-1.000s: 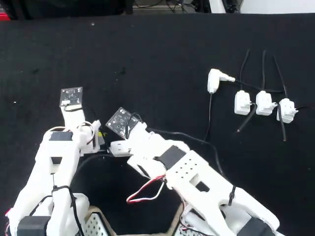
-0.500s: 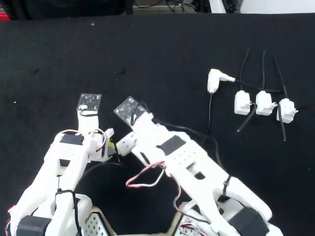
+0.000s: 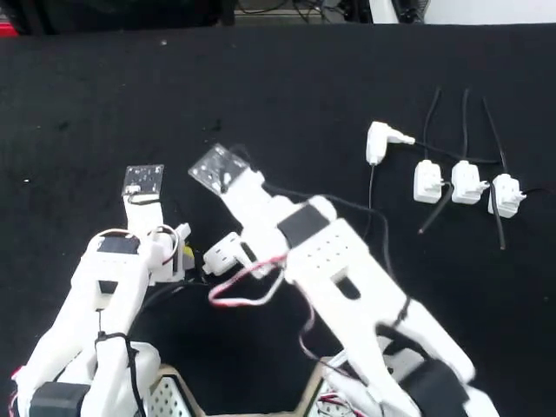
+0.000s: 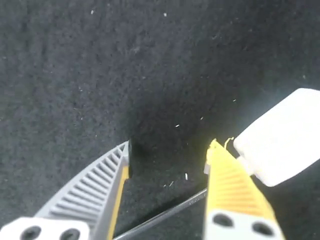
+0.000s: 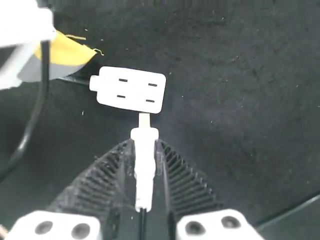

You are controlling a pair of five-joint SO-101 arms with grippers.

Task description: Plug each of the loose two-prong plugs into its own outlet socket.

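Note:
My right gripper [image 5: 145, 145] is shut on a white two-prong plug [image 5: 144, 167]. The plug's prongs reach the near edge of a white outlet block [image 5: 131, 90], whose slots face the camera. My left gripper [image 4: 170, 147] is open with nothing between its grey and yellow fingers, and the outlet block [image 4: 282, 142] lies just beside the yellow finger [image 4: 227, 185]. In the high view both arms meet at the lower left, with the left gripper [image 3: 184, 250] under its wrist. A loose white plug [image 3: 378, 141] lies at the right.
Three white plug-and-socket pieces [image 3: 466, 182] with black cords sit in a row at the far right of the black mat [image 3: 287, 87]. A thin black cable [image 4: 160, 216] crosses near the base of my left fingers. A red and white wire loop [image 3: 239, 295] hangs under the right arm.
The right arm has stretched farther away from its base, carrying the plug. The left wrist swung to the right, then came slightly back.

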